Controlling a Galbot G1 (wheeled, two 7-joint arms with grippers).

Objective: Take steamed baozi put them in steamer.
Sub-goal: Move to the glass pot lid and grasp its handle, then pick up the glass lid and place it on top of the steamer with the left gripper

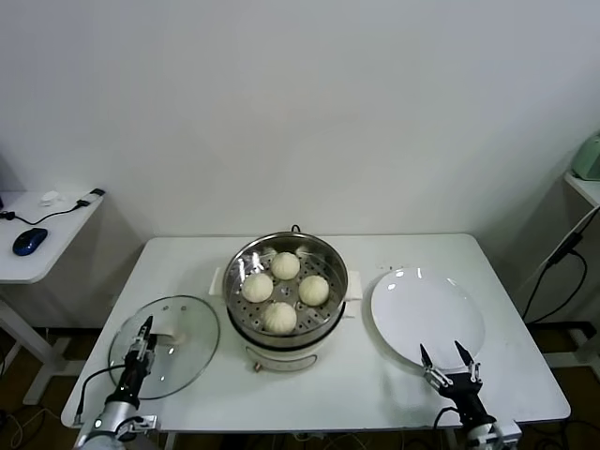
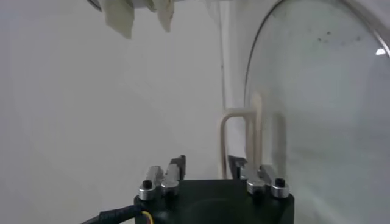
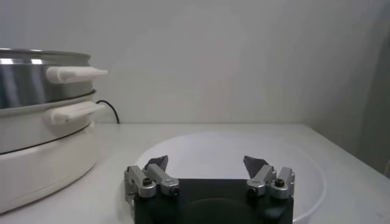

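Baozi: We see four round cream buns, the steamed baozi (image 1: 285, 265), all sitting in the steamer (image 1: 333, 258) on its floor full of little holes. They sit close in a ring, and we cannot tell if they touch.

Steamer: It is a shiny steel pot in a white base, in the middle of the white surface (image 1: 394, 384). Its white side handles show in the right wrist view.

Plate: The flat white plate (image 1: 427, 314) lies to the right of the steamer, just beside it. We see no bun on it.

Lid: The round glass lid (image 1: 187, 352) lies flat on the surface to the left of the steamer, with its white handle (image 2: 234, 137) standing up.

Left pincer: Our left pincer (image 1: 143, 339) is over the lid. In the left wrist view its two fingers stand on either side of the white handle with a gap showing, so we call it part way closed and not yet gripping.

Right pincer: Our right pincer (image 1: 448, 361) waits near the front edge of the plate. Its fingers are spread wide and hold nothing.

Step in hand: We think the bun moving is done, since all four are in the pot. We seem to be getting hold of the lid.

Next move: We would need to squeeze the handle tight, lift the lid level, carry it right and set it down on the steamer rim.
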